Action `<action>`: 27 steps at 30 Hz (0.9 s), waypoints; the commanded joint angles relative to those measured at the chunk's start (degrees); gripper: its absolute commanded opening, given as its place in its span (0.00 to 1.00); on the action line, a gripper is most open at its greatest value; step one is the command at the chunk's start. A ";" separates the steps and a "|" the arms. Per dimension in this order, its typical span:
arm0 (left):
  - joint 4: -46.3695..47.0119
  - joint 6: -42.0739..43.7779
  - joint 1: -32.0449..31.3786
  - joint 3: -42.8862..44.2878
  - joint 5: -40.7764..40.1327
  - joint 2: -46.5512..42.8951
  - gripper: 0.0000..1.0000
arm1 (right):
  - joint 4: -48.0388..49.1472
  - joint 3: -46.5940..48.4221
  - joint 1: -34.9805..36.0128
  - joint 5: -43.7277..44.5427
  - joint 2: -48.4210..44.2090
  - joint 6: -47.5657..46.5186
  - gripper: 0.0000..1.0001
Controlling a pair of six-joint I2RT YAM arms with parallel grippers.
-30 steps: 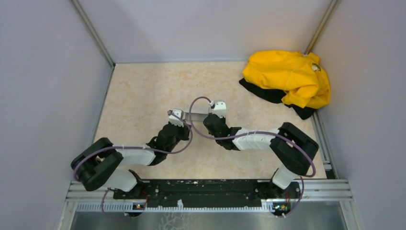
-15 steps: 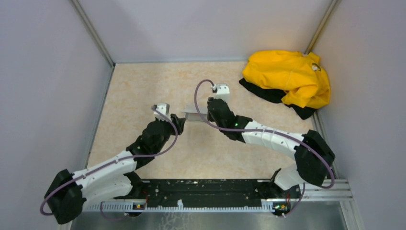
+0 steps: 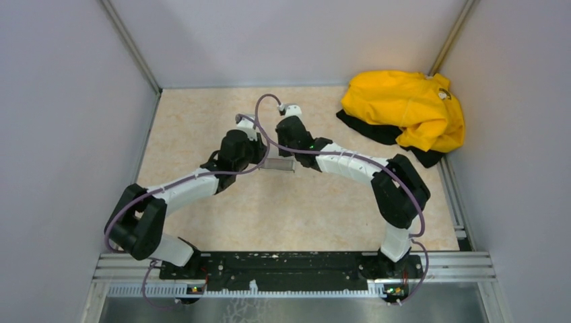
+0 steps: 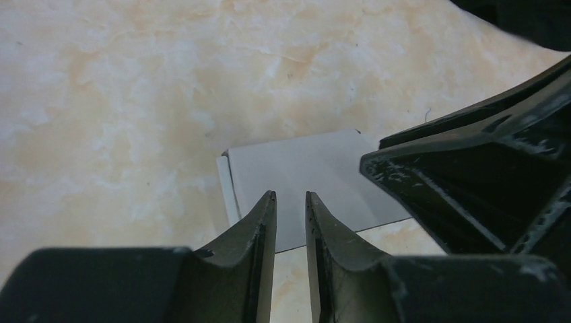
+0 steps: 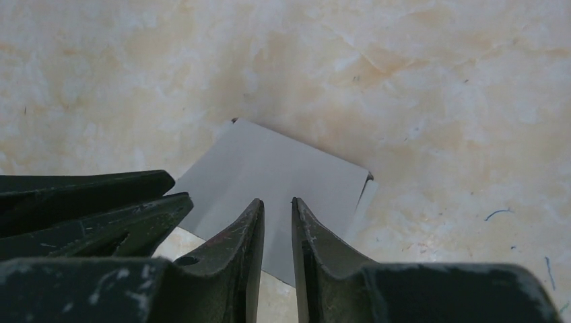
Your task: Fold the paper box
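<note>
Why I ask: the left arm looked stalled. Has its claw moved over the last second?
Yes. The left claw has moved away from the black base rail, toward the back wall, and is over the paper box.

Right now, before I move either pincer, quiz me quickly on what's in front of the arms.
1. True or false: the left pincer and the right pincer are both at the paper box.
2. The yellow garment lies at the: A) far right corner, B) far left corner, C) near left corner.
3. How many wrist views show the paper box?
Key: 1 true; 2 A; 3 two.
</note>
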 commanded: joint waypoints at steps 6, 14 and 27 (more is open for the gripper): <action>3.80 -1.03 0.13 -2.72 6.88 2.43 0.26 | 4.96 -6.74 0.10 -5.63 -0.71 2.49 0.20; 7.45 -3.93 0.10 -7.56 7.44 5.62 0.24 | 8.29 -11.72 0.04 -5.59 0.18 4.30 0.20; 9.89 -5.63 0.14 -10.06 8.36 10.90 0.21 | 7.76 -11.66 -0.42 -5.85 2.79 4.73 0.20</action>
